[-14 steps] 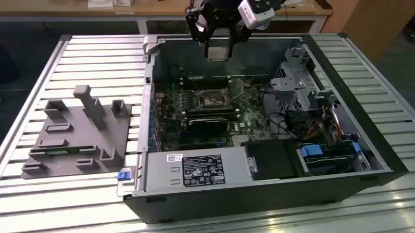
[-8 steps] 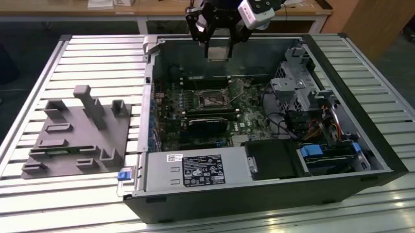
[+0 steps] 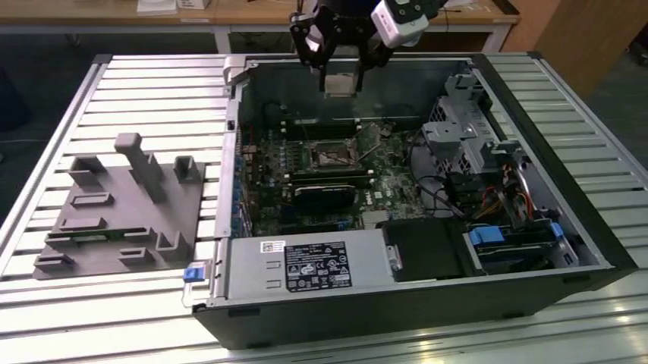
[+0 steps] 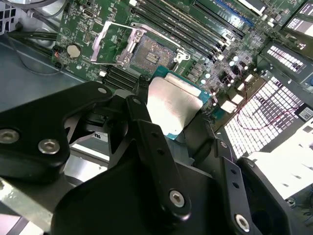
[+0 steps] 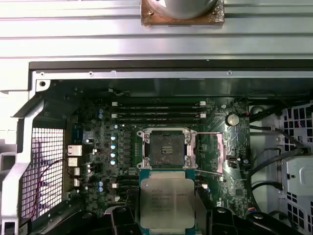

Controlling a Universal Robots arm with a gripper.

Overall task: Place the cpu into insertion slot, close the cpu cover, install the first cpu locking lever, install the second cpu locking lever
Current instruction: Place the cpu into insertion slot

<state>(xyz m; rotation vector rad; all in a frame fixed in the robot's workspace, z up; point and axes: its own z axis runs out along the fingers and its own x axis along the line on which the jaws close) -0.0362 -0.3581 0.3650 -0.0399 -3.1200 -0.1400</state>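
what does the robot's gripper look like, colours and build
The gripper is matte black, built from jointed link bars; the second wrist view shows silver screw heads at the joints. In the exterior view a white box-shaped unit sits on the black wrist beside it.

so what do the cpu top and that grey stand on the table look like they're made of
The cpu: top looks like bare silvery metal, satin, catching a dull sheen in both wrist views; its edge is green board. The grey stand: likely plastic, even matte grey with no glints, though painted metal can't be ruled out.
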